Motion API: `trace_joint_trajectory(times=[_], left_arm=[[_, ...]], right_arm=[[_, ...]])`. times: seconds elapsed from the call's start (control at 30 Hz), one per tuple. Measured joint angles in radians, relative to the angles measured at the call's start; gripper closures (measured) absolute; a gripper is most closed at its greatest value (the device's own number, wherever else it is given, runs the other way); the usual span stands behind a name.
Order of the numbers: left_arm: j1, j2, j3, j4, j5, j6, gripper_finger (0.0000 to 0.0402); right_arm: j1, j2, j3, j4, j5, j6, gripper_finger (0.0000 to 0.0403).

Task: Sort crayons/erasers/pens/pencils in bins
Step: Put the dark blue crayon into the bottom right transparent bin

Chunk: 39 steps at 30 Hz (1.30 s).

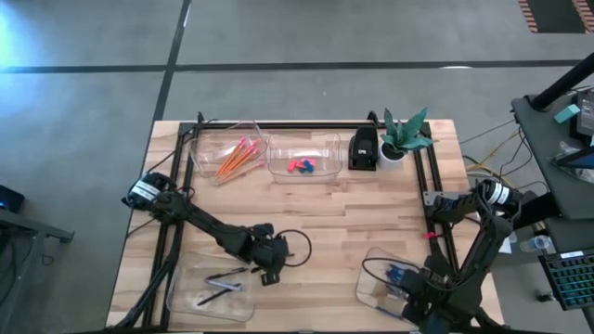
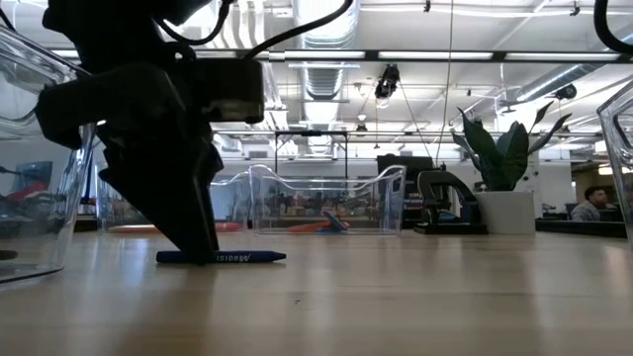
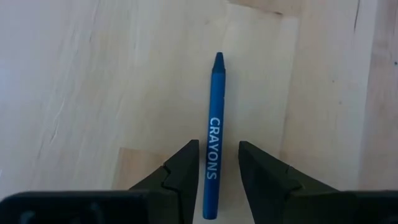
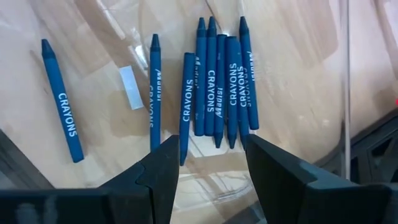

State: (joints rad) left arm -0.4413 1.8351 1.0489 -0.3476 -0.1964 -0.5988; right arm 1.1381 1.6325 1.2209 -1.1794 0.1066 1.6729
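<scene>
I work at a pale wooden table [image 1: 325, 213] seen from above, with my two dark arms reaching in from either side.

Four clear bins sit on it. The one at the far left [image 1: 225, 151] holds the orange pencils [image 1: 236, 156]. The one beside it [image 1: 304, 156] holds the small pink and blue erasers [image 1: 300, 167]. The near left bin [image 1: 212, 292] holds the thin dark pens [image 1: 221, 286]. The near right bin [image 1: 394, 278] holds the blue crayons [image 4: 217, 84]: a cluster of about six lying side by side, plus two more set apart from them [image 4: 62, 99].

A black hole punch and a potted plant [image 1: 404, 137] stand at the far right edge, just beside each other.

My left claw [image 3: 219, 165] is down at the table, near the pens bin. Its two fingers are apart, straddling a single blue crayon [image 3: 214, 130] that lies flat on the wood. The fingers sit just beside the crayon on either side; I cannot tell whether they touch it.

My right claw [image 4: 211, 165] hangs over the crayon bin with its fingers partly open, holding nothing.
</scene>
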Motion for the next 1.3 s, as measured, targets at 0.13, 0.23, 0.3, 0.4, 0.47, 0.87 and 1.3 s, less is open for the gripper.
trace_joint_trajectory(times=[0.13, 0.23, 0.3, 0.4, 0.47, 0.87, 1.3], left_arm=[[0.008, 0.020, -0.008, 0.003, 0.007, -0.023, 0.0304], [0.013, 0.025, -0.009, 0.000, 0.012, -0.023, 0.0324], [0.017, 0.027, -0.010, -0.002, 0.014, -0.023, 0.0350], [0.019, 0.027, -0.008, -0.002, 0.020, -0.023, 0.0389], [0.019, 0.027, -0.002, -0.004, 0.021, -0.023, 0.0390], [0.033, -0.048, 0.076, 0.003, -0.033, 0.075, 0.0390], [0.036, -0.125, 0.147, 0.313, -0.224, 0.308, 0.0391]], right_arm=[[0.000, 0.000, 0.000, -0.001, 0.001, -0.001, 0.0227], [0.000, 0.000, 0.000, -0.004, 0.001, -0.001, 0.0227], [0.000, 0.000, 0.000, -0.005, 0.001, -0.001, 0.0227], [0.000, 0.000, 0.000, -0.007, 0.001, -0.001, 0.0227], [0.000, 0.000, 0.000, -0.014, 0.001, -0.001, 0.0227], [0.000, -0.111, 0.013, -0.030, 0.101, -0.027, 0.0227], [-0.019, -0.241, 0.042, -0.017, 0.956, -0.325, 0.0227]])
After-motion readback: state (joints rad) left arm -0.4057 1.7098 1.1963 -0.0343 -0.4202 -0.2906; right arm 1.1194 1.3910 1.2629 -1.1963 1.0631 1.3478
